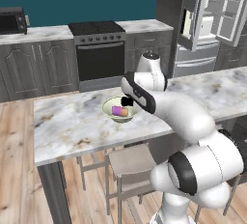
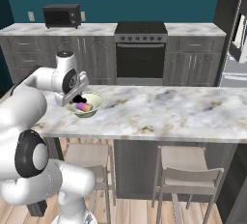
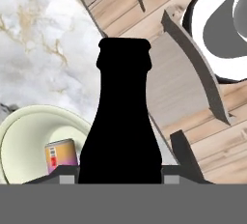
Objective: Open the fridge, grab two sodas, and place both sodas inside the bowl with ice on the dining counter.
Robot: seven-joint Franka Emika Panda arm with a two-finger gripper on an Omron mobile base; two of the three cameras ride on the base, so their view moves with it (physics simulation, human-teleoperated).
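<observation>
Clearly you had the gripper (image 3: 119,177) clamped on the black soda bottle (image 3: 123,117), poised over the bowl (image 3: 29,141) at its eight o'clock, ready to join the purple can (image 3: 61,156).

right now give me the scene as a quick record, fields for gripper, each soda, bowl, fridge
gripper: shut on the dark soda, over the bowl's edge
dark soda: bottle-shaped, held between the fingers, not yet in the bowl
purple can: lying in the bowl
bowl: on the dining counter, near its front edge
fridge: doors open, behind the counter
stool: under the counter
</observation>
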